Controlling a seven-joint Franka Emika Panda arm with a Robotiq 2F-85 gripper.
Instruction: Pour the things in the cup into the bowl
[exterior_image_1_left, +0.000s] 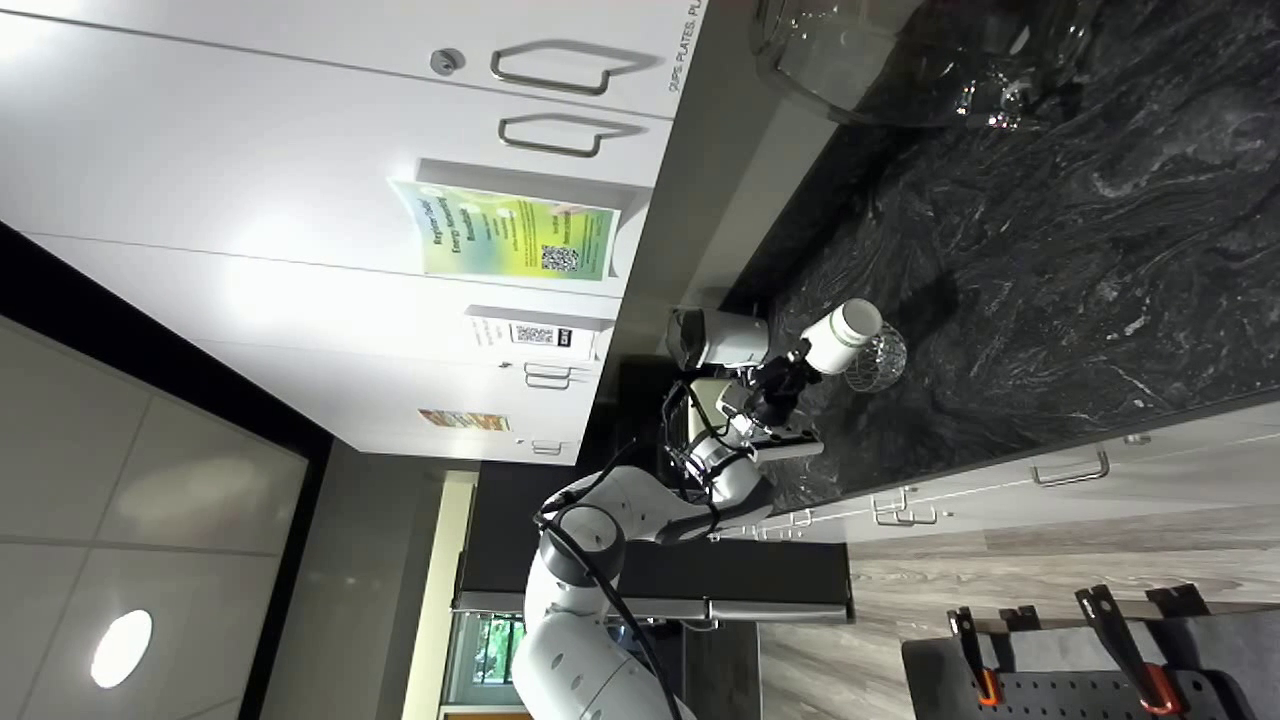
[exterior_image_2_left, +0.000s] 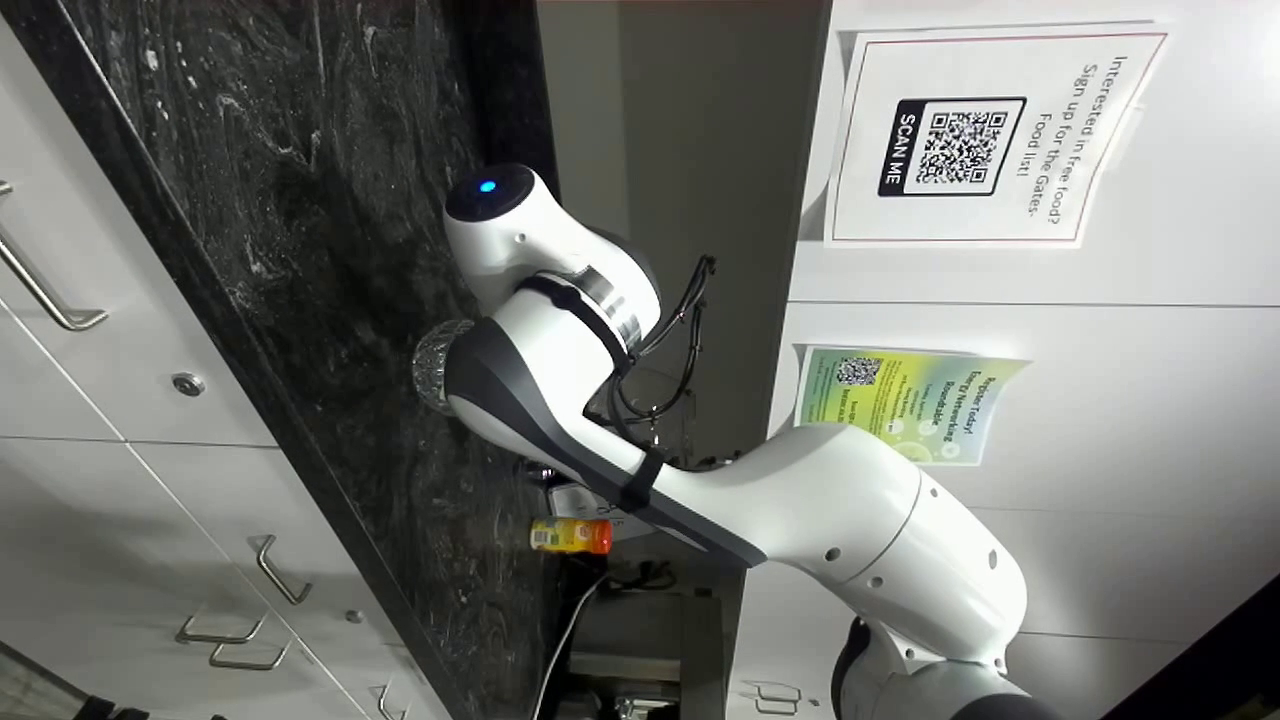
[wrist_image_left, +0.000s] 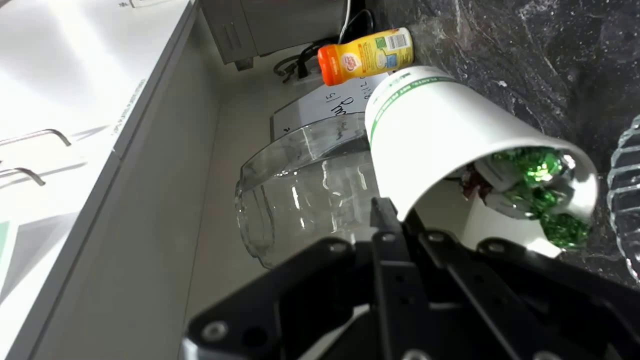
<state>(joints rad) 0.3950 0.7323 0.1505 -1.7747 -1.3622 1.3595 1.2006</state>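
Observation:
The white cup (wrist_image_left: 435, 125), with a green band near its base, is tilted over on its side. My gripper (wrist_image_left: 399, 217) is shut on the wall of the cup at its rim. Green and red foil-wrapped things (wrist_image_left: 540, 190) lie inside the mouth. In an exterior view the cup (exterior_image_1_left: 840, 340) hangs in the air close to the see-through bowl (exterior_image_1_left: 880, 358) on the counter. Only a slice of the bowl (wrist_image_left: 627, 195) shows at the right edge of the wrist view. The arm partly covers the bowl (exterior_image_2_left: 435, 365) in another exterior view and hides the cup there.
A large clear glass vessel (wrist_image_left: 300, 185) stands by the wall, behind the cup in the wrist view. Past it are a yellow bottle (wrist_image_left: 370, 55) with an orange cap and a handwritten white sign (wrist_image_left: 320, 105). White cabinets (exterior_image_1_left: 300, 200) overhang the dark counter (exterior_image_1_left: 1100, 250).

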